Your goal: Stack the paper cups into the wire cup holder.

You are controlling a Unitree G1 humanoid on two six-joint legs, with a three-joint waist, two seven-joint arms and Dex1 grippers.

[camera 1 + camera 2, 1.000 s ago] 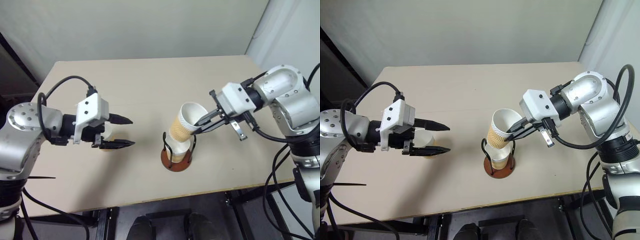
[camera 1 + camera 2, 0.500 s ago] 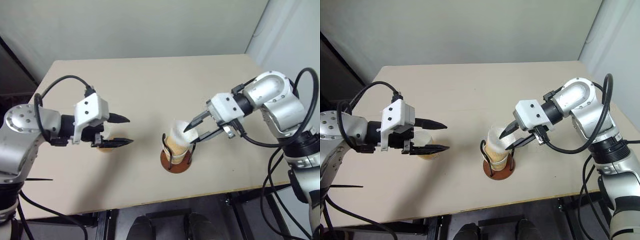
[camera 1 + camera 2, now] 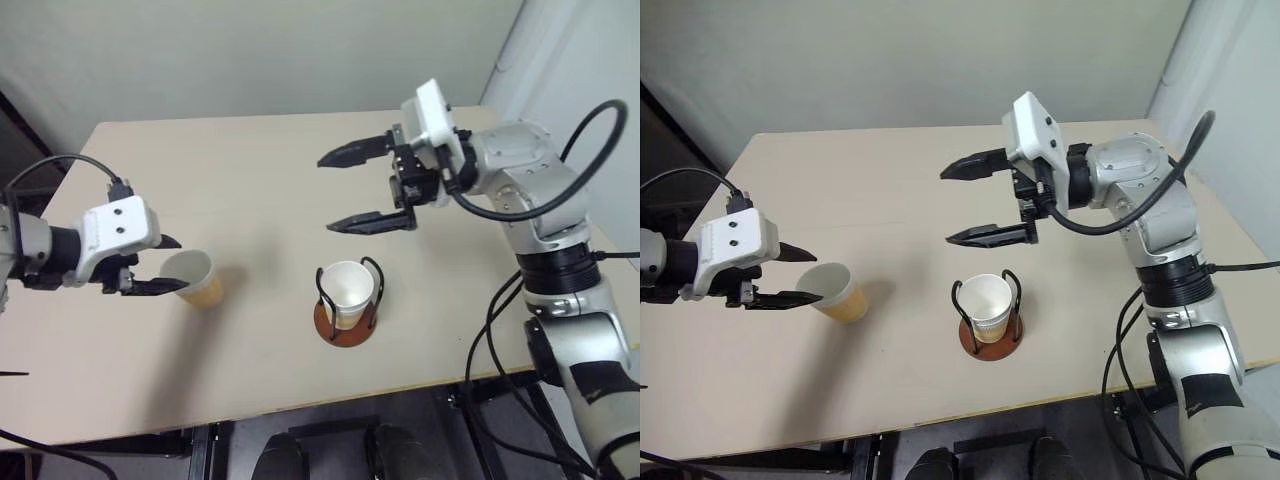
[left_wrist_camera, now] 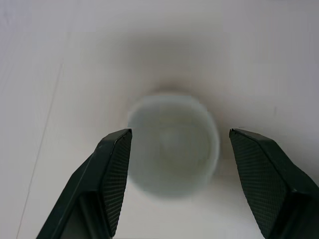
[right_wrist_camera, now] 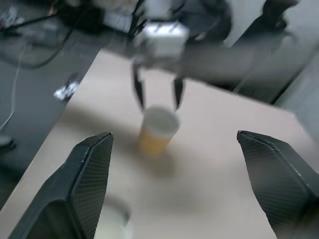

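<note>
**Cups nested in the holder, one cup loose on the table**

We see the holder (image 3: 345, 322) standing on the table (image 3: 270, 170), near the front edge, with cups (image 3: 346, 289) nested inside its wire hoops; the white inside of the top one faces up. How many sit in that stack we cannot tell.

Our right gripper (image 3: 345, 188) hangs above the table, behind the holder and well clear of it. It points toward our left, its two black fingers spread wide with nothing between them.

A loose cup (image 3: 192, 277) stands upright on the table to the left of the holder, well apart from it. Our left gripper (image 3: 165, 264) is at that cup's left side. Its fingers are spread wide, one on each side of the rim. In the left wrist view the cup's open mouth (image 4: 173, 143) sits between the two fingers (image 4: 113, 169) with a gap on each side, so nothing is pinched.

In the right wrist view the loose cup shows with the left gripper's fingers just behind it.
</note>
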